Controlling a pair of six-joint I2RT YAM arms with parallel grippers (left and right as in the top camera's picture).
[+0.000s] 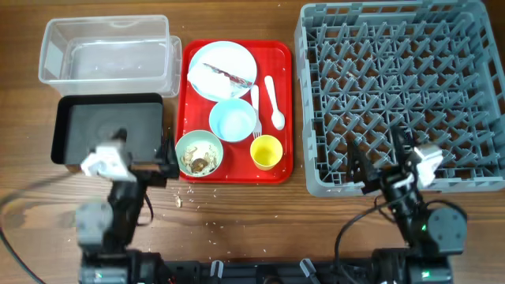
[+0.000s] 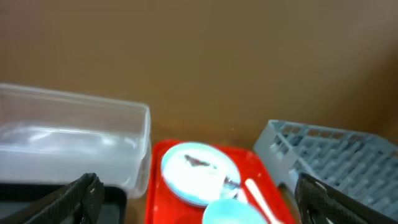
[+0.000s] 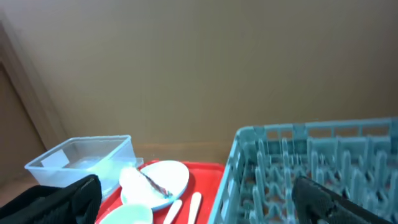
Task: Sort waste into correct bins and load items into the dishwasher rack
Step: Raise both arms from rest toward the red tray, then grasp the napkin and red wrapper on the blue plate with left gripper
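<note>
The pale blue plate [image 1: 222,69] holds a crumpled napkin [image 1: 207,79] and a red-and-white wrapper [image 1: 229,76]. The small blue bowl [image 1: 233,120], the green bowl [image 1: 199,152] with food scraps, the yellow cup [image 1: 267,151], the fork [image 1: 256,106] and the spoon [image 1: 273,101] lie on the red tray [image 1: 286,110]. The clear tub [image 1: 106,51] and the black tray [image 1: 106,126] are on the left, the grey rack [image 1: 402,95] on the right. My left gripper [image 1: 162,158] is open and empty at the black tray's near right corner. My right gripper [image 1: 380,158] is open and empty over the rack's near edge.
Crumbs [image 1: 179,201] lie on the wooden table in front of the red tray. The left wrist view shows the plate [image 2: 199,171], the tub [image 2: 68,140] and the rack [image 2: 336,155]. The right wrist view shows the plate [image 3: 165,177] and the rack [image 3: 311,162].
</note>
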